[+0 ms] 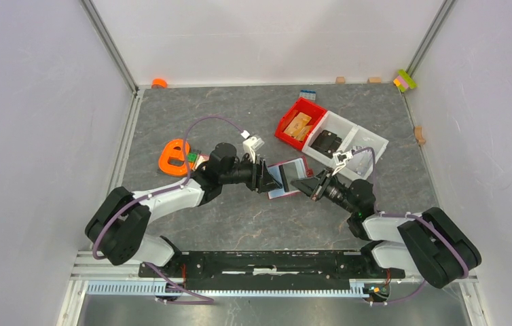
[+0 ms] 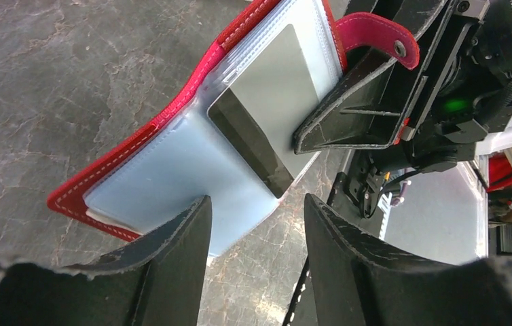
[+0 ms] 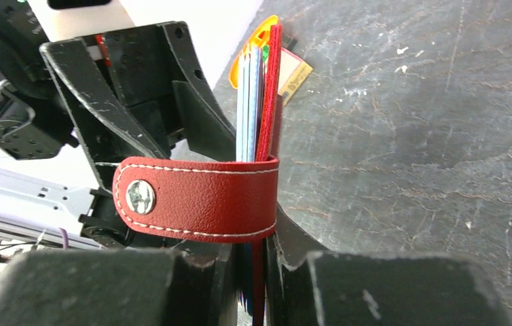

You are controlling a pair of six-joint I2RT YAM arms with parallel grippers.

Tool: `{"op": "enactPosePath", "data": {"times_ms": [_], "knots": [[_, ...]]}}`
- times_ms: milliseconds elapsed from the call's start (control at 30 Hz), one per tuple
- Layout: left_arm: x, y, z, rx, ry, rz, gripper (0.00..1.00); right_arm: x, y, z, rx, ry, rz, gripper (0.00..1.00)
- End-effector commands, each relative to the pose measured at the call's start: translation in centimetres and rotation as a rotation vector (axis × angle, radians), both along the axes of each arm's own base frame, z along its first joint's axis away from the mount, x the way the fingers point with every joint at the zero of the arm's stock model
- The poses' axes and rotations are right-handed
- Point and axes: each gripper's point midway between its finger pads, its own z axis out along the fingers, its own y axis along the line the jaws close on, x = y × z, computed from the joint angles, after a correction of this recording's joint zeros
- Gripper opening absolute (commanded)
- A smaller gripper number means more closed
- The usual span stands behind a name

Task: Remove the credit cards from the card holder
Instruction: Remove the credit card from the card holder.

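The dark red card holder (image 1: 287,176) is held above the table between my two grippers, open, with clear sleeves showing. In the left wrist view the card holder (image 2: 138,136) shows a light blue card (image 2: 172,170) and a grey card with a dark stripe (image 2: 267,102) in the sleeves. My right gripper (image 1: 305,183) is shut on the holder's strap edge; in the right wrist view (image 3: 257,272) the holder (image 3: 199,197) stands edge-on with card edges (image 3: 250,102) showing. My left gripper (image 2: 257,224) is open at the holder's lower edge, with only a sleeve corner between its fingers.
A bright red bin (image 1: 299,122) with tan wooden pieces and a white bin (image 1: 358,139) holding a black object stand behind the grippers. An orange object (image 1: 175,156) lies at the left. Small blocks (image 1: 405,80) lie along the back wall.
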Motion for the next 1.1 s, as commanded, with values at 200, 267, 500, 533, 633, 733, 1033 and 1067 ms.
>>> {"op": "enactPosePath", "data": {"times_ms": [200,267,500,533,633,733,1033,1067], "knots": [[-0.9,-1.5,3.2,-0.144,-0.015,-0.08,0.6,-2.0,1.1,6.0,0.201,-0.148,0.13,0.0],[-1.2,-1.6,3.6,-0.161,-0.012,-0.096,0.56,-2.1,1.2,6.0,0.206,-0.144,0.138,0.0],[-1.3,-2.0,3.6,-0.166,0.011,-0.116,0.36,-2.1,1.7,5.8,0.19,-0.145,0.148,0.0],[-1.0,-1.8,3.3,-0.151,0.01,-0.097,0.36,-2.0,1.6,5.5,0.181,-0.141,0.142,0.0],[0.1,-0.9,2.5,-0.077,-0.008,-0.017,0.45,-1.7,1.5,5.2,0.156,-0.142,0.121,0.0],[1.1,0.4,2.1,-0.014,-0.041,0.078,0.53,-1.3,1.2,4.7,0.126,-0.139,0.091,0.0],[-0.9,0.1,4.7,-0.111,-0.082,-0.009,0.48,-0.7,1.0,3.9,0.08,-0.134,0.058,0.0],[-1.1,-0.2,4.8,-0.119,-0.075,-0.029,0.46,-0.7,1.0,3.8,0.081,-0.132,0.06,0.0]]}}
